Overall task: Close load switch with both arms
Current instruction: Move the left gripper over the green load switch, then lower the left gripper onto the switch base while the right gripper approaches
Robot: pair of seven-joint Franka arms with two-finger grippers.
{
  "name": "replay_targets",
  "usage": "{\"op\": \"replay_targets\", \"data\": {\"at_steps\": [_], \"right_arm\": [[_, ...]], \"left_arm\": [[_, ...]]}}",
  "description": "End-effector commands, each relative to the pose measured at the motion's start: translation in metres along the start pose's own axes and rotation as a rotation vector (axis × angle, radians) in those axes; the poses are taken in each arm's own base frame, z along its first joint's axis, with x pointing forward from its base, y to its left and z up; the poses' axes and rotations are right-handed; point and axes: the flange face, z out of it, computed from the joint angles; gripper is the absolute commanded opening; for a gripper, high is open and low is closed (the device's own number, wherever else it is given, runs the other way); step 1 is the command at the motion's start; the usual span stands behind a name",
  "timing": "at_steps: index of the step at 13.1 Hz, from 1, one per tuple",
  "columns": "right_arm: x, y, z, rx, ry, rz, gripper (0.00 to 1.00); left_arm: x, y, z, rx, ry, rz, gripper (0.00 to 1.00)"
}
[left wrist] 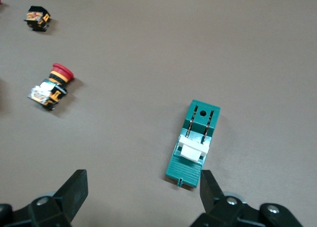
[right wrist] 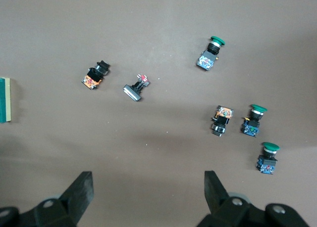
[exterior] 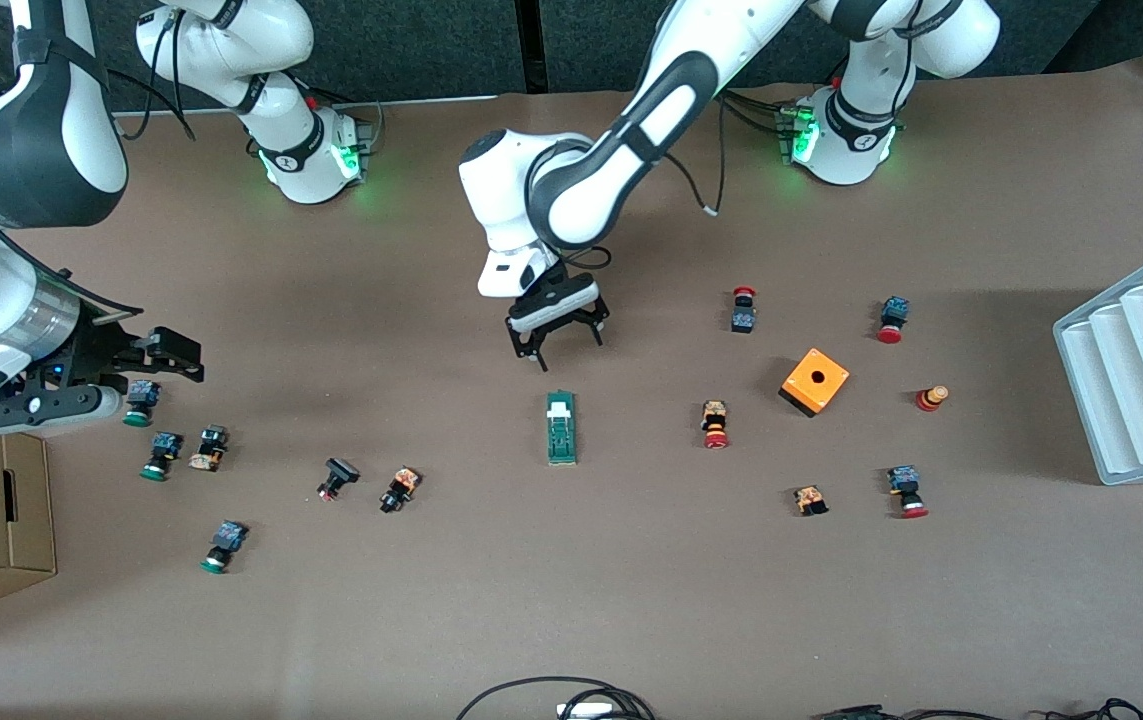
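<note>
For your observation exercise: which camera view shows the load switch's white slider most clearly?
The left wrist view: the load switch lies right of centre in it, its white slider distinct. The front view shows it whole but small, below the left gripper. The right wrist view catches only its edge.

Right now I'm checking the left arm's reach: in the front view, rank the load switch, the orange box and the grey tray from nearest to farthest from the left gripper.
From the left gripper, open:
1. Load switch, on the table just under it.
2. Orange box, toward the left arm's end.
3. Grey tray, at that end's table edge.
</note>
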Motion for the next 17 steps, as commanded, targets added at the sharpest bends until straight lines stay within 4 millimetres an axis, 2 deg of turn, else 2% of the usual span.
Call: {"op": "replay_targets", "data": {"at_steps": [1,3,4,7,9,10,12,13,15,17], "right_arm": [[-0.001,0.002,0.001,-0.024,-0.017,-0.007,1.00],[0.000,0.001,0.003,-0.024,-0.020,-0.007,1.00],[0.001,-0.001,0.008,-0.024,-0.030,-0.008,1.00],[0.010,-0.010,0.022,-0.019,-0.034,-0.021,1.00],[0.010,-0.013,0.021,-0.009,-0.031,-0.029,1.00],[0.008,-0.008,0.018,-0.007,-0.032,-0.023,1.00],[0.010,-0.013,0.021,0.057,-0.026,0.000,1.00],[0.013,-0.014,0.019,0.089,-0.007,0.011,1.00],[0.018,-0.016,0.015,0.153,0.022,0.027,1.00],[0.021,-0.007,0.012,0.164,0.050,0.058,1.00]], "left_arm": [[-0.026,0.012,0.010,-0.080,0.032,0.043,1.00],[-0.040,0.014,0.012,-0.095,0.032,-0.003,1.00],[-0.057,0.014,0.008,-0.115,0.064,0.007,1.00],[-0.098,0.013,0.028,-0.211,0.158,-0.087,1.00],[-0.120,0.002,0.048,-0.224,0.219,-0.022,1.00],[-0.126,-0.001,0.052,-0.218,0.235,-0.002,1.00],[-0.141,-0.009,0.067,-0.170,0.329,0.048,1.00],[-0.144,-0.012,0.076,-0.155,0.379,0.065,1.00],[-0.151,-0.013,0.081,-0.151,0.390,0.080,1.00],[-0.153,-0.013,0.092,-0.180,0.435,0.116,1.00]]}}
